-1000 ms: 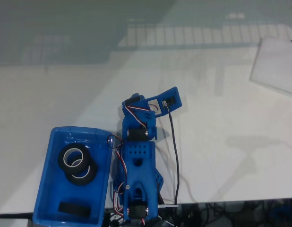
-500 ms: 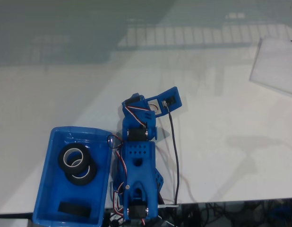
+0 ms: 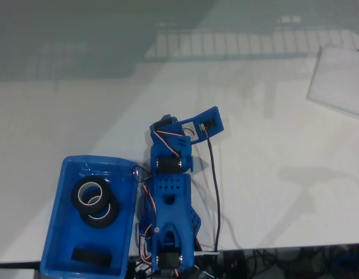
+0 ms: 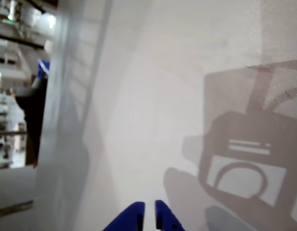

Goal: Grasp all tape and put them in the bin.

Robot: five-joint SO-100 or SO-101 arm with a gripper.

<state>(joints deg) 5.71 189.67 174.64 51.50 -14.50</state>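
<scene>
Three rolls in the tray, arm folded beside it

In the fixed view the bright blue rectangular plastic bin (image 3: 59,221) sits at about eight o'clock, holding small black ring-shaped rolls of tape: two overlapping (image 3: 89,193) (image 3: 103,214), a third (image 3: 92,256) on edge toward six o'clock. The white tabletop (image 3: 272,157) carries no roll that I can see. The blue two-finger gripper (image 4: 149,215) is nearly closed and holds nothing. Such rolls are likely light and stiff with slick sides; pinching across the ring wall, one finger through the core, should hold best.
</scene>
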